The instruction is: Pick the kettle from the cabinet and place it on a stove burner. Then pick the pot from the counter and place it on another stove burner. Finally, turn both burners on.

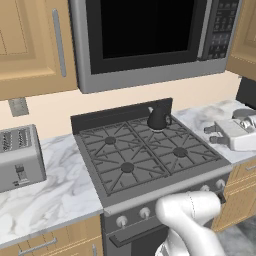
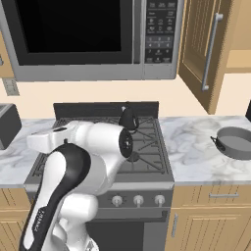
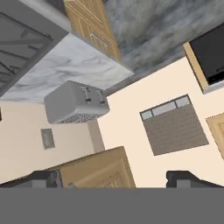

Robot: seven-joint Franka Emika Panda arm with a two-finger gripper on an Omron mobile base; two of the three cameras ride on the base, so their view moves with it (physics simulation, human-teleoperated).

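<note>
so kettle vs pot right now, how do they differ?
The kettle is glossy black, narrow and cone-shaped with a tall loop handle; the pot is grey, wide and shallow with a small black side handle showing. The kettle stands on a rear burner of the stove; the pot sits on the counter to the stove's right. Both stand upright, neither held.

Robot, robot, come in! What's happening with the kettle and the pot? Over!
Pincer open, holding nothing. Kettle sits on a back stove burner. Pot waits on the counter, right of the stove. Nothing blocking it.
</note>
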